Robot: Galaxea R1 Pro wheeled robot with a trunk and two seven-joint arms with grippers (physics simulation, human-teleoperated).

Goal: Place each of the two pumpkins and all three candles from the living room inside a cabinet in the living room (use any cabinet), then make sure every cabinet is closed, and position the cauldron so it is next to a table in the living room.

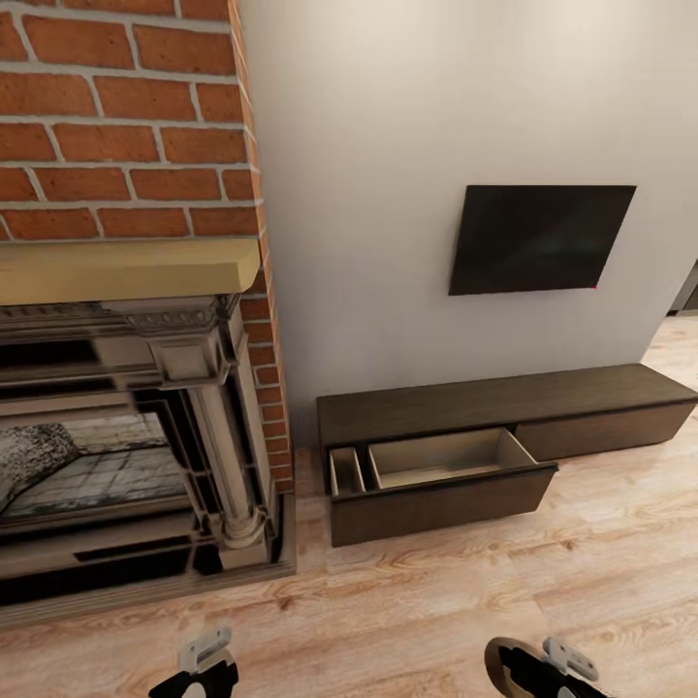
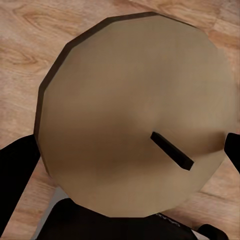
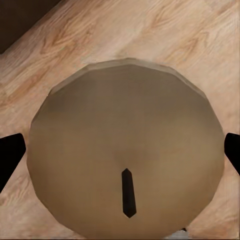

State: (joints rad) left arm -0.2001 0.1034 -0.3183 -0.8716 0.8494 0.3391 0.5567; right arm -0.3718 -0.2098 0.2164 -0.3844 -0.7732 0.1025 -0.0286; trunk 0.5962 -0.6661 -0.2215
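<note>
Fireplace seen at left. Left gripper clenched around candle; right gripper clenched around second candle, both carried low, likely for stowing. Cabinet stood ahead, drawer pulled open, apparently to receive them.

Candles between fingers; cabinet drawer open.

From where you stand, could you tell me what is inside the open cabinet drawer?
The cabinet has one drawer pulled out. Its pale compartments look empty, with no pumpkin or candle showing. The raised front hides the strip of floor just behind it, and the closed section beside it hides its contents.
</note>
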